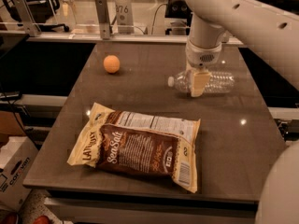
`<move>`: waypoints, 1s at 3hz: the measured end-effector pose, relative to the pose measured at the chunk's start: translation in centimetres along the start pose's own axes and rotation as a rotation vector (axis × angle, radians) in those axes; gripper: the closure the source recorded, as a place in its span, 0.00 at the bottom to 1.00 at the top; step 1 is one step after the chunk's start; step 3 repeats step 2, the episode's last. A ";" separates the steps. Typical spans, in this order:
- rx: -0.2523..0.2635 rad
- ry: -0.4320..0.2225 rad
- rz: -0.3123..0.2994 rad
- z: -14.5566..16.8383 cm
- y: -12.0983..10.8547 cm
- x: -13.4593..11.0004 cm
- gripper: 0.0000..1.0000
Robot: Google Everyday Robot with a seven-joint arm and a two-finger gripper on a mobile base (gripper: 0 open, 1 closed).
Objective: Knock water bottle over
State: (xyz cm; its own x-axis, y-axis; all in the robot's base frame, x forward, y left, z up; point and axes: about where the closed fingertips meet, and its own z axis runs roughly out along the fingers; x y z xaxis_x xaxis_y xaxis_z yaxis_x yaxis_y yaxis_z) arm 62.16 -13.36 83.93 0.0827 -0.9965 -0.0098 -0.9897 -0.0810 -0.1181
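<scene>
Your pincer [200, 82] sits low over the far right part of the surface [140, 92]. Its visible tip is a pale cream, flat-sided piece. Directly above it you see a round white wrist collar [204, 55] with a small oval patch of dark dots, like a grille. Above that, the arm [252, 17] is smooth, glossy white: a thick rounded link off to the pincer's right, marked by a few small dark round recesses. Below and right of the pincer, a broad white curved shell [280, 195] fills the corner.

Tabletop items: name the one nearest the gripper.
The clear ribbed plastic water bottle, lying sideways behind the gripper; orange ball and brown snack bag lie farther.
</scene>
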 end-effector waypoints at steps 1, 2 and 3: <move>-0.009 0.011 -0.011 0.4 0.2 0.1 0.00; -0.009 0.011 -0.011 0.4 0.2 0.1 0.00; -0.009 0.011 -0.011 0.4 0.2 0.1 0.00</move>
